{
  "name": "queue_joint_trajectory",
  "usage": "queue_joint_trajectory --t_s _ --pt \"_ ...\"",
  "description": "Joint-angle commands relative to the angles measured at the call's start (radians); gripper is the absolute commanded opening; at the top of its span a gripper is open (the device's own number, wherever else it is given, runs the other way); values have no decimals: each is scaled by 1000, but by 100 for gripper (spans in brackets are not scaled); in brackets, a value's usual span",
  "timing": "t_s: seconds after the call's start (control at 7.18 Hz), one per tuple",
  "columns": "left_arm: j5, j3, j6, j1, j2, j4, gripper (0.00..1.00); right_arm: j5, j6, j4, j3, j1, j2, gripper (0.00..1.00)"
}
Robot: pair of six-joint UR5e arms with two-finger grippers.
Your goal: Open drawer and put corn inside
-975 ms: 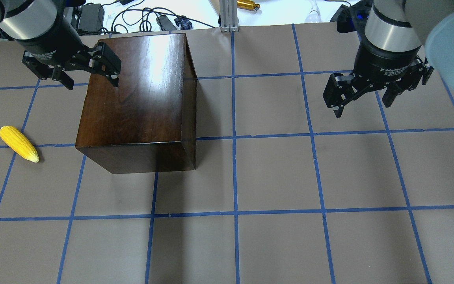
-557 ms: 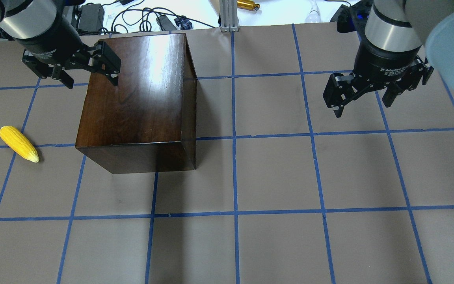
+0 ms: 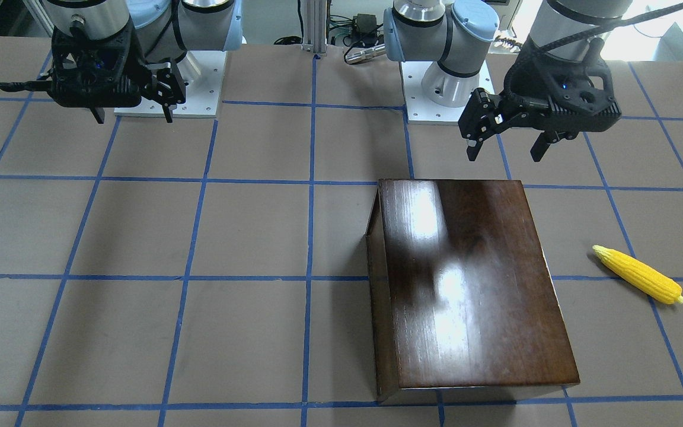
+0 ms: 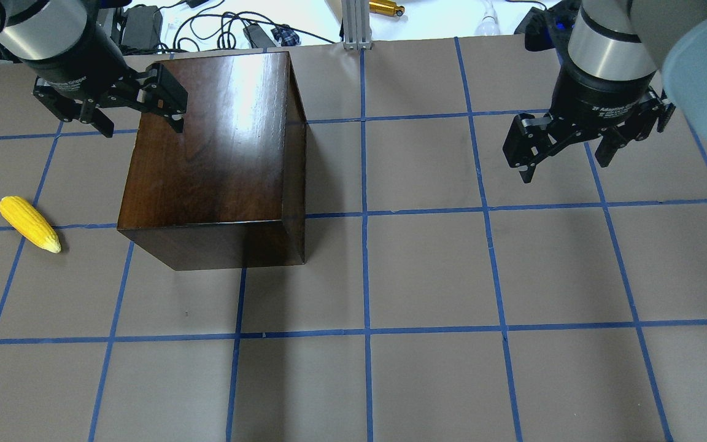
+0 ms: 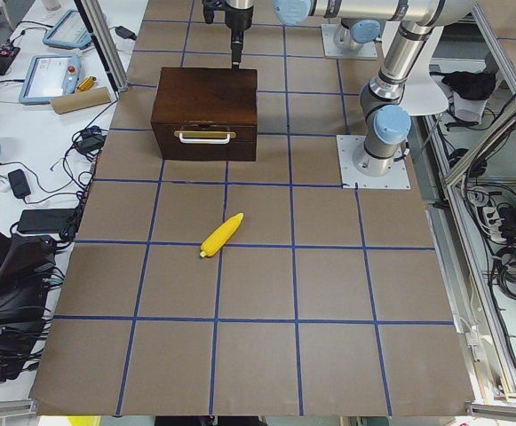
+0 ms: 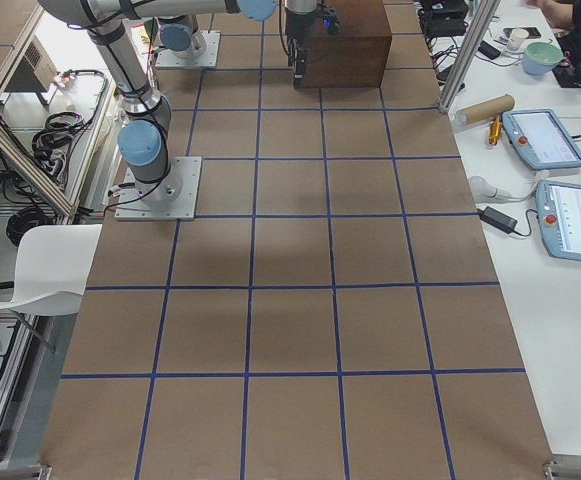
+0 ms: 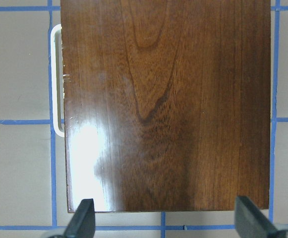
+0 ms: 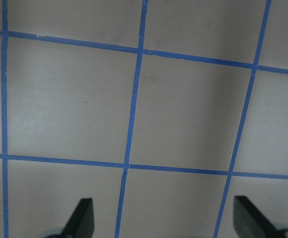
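The glossy dark-brown box (image 4: 212,153) stands on the table's left half, on the right in the front view (image 3: 472,284). Its drawer is shut; the dark front panel with a pale handle (image 5: 206,136) faces the table's left end, and the handle shows in the left wrist view (image 7: 57,79). The yellow corn (image 4: 29,224) lies on the table left of the box, apart from it (image 3: 638,274). My left gripper (image 4: 143,126) hangs open and empty above the box's edge nearest the robot base (image 7: 166,220). My right gripper (image 4: 563,169) hangs open and empty over bare table (image 8: 163,220).
Blue tape lines grid the brown table surface. Cables and power adapters (image 4: 145,24), an aluminium post (image 4: 353,24) and a gold cylinder (image 4: 386,7) lie beyond the table edge. The arm bases (image 3: 166,83) stand on the robot's side.
My left gripper has not moved in the overhead view. The box, the corn and the right gripper have not moved.
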Motion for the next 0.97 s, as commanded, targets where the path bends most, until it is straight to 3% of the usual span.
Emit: queue_joint_trajectory --t_s 0.0,0.84 --pt "2 1 0 2 1 0 100 0 0 0 0 0 1 100" --pt "-1 11 20 20 -22 2 100 0 0 0 0 0 1 100"
